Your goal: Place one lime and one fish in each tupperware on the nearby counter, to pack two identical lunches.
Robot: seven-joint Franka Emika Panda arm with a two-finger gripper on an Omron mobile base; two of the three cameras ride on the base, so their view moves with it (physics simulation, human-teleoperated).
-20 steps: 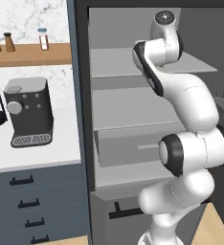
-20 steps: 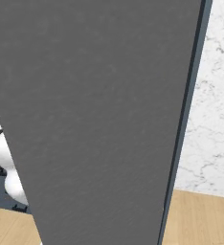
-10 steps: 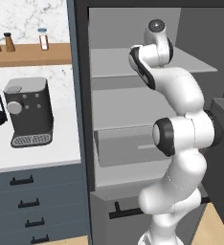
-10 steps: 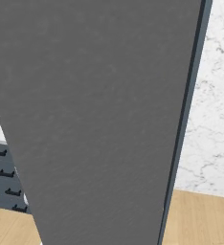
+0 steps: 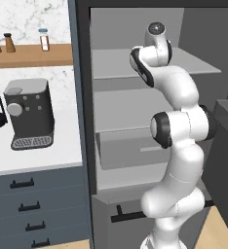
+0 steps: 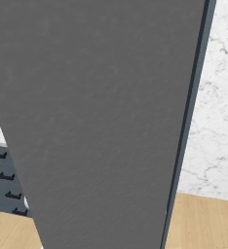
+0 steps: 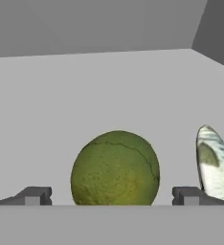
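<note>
the arm point(image 5: 177, 131) has swung further into the open fridge over the last second, and the lime point(image 7: 115, 168) on its shelf now sits between the wide-open, empty fingers point(image 7: 35, 195). a fish point(image 7: 215, 163) lies just beside it, so a first grasp looks close.

Left base view looks forward past the arm into the open fridge point(image 5: 135, 121), right base view pressed against its door point(image 6: 96, 121), hand view close on a fridge shelf point(image 7: 109, 95)
</note>
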